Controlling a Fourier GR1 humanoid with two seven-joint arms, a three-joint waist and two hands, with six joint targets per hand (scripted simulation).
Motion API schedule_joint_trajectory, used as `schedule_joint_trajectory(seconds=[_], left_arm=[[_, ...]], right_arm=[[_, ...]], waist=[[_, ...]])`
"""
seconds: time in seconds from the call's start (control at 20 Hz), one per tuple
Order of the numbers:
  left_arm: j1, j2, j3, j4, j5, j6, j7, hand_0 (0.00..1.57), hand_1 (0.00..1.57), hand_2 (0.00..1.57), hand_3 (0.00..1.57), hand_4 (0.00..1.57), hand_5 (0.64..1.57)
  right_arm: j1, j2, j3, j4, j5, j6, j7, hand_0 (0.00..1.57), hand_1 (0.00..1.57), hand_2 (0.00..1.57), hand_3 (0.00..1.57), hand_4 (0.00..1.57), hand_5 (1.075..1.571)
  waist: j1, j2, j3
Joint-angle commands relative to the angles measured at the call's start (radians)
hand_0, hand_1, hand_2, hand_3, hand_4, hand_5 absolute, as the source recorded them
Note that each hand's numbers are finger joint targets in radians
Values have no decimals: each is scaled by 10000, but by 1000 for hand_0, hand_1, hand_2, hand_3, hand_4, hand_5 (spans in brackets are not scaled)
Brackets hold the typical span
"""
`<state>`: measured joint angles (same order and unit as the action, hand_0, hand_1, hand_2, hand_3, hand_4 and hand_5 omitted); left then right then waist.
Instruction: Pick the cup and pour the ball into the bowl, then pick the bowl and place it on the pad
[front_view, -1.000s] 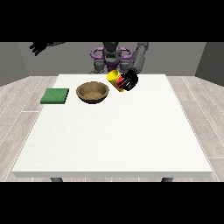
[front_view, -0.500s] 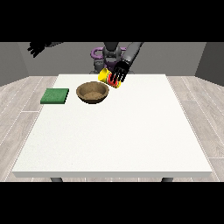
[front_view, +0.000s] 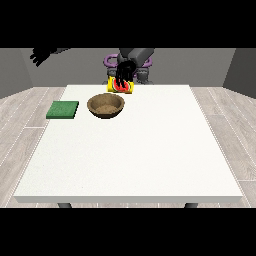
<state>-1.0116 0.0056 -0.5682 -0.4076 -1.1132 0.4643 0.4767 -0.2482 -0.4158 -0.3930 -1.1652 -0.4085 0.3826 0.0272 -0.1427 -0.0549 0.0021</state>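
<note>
A yellow cup with a red picture on its side hangs tipped on its side just behind the far right rim of the brown bowl. The hand at the view's right grips the cup from above, fingers curled round it. I cannot make out the ball. The bowl stands on the table's far left part, its inside brown, with no ball visible in it. A flat green pad lies left of the bowl. The hand at the view's left is raised high off the table's side, fingers spread.
The white table stretches wide towards the camera. The robot's torso stands behind the far edge. Grey plank floor surrounds the table.
The hand with the cup has moved towards the view's left and risen, and the cup has tipped further over near the bowl's far rim. The other hand stayed raised.
</note>
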Motion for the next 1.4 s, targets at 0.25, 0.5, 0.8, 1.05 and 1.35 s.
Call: schedule_joint_trajectory(seconds=[0.25, 0.5, 0.8, 1.05, 1.35], left_arm=[[20, -55, -2252, -1335, -1260, -3315, 1664, 410, 410, 1341, 1548, 1019, 1571], [-133, -56, -2647, -2514, -1626, -4429, 1476, 167, 167, 1194, 1571, 1134, 1570], [-23, 576, -891, -3083, -935, -2956, 1291, 319, 319, 1496, 1545, 1105, 1570], [1505, 1293, 1526, -4672, 2192, -1386, -654, 949, 949, 1367, 1079, 1300, 1556], [1230, 1194, 5091, -6359, 6480, -1581, -1810, 0, 0, 0, 0, 1150, 1568]], right_arm=[[-173, 714, 605, 701, 570, -119, -543, 0, 0, 0, 328, 690, 1553], [-417, 397, 355, 1128, 774, -308, -999, 0, 0, 0, 271, 691, 1548], [-98, 626, 413, 716, 669, -676, -480, 0, 0, 0, 271, 691, 1548], [166, 649, 151, 646, 815, -1394, -448, 0, 0, 0, 107, 740, 1551], [-6, 929, 212, 670, 1090, -1981, -662, 0, 0, 0, 0, 785, 1556]], waist=[[-458, -500, -12], [93, -158, -15], [390, -504, -30], [1605, -896, -97], [2385, -381, -169]])
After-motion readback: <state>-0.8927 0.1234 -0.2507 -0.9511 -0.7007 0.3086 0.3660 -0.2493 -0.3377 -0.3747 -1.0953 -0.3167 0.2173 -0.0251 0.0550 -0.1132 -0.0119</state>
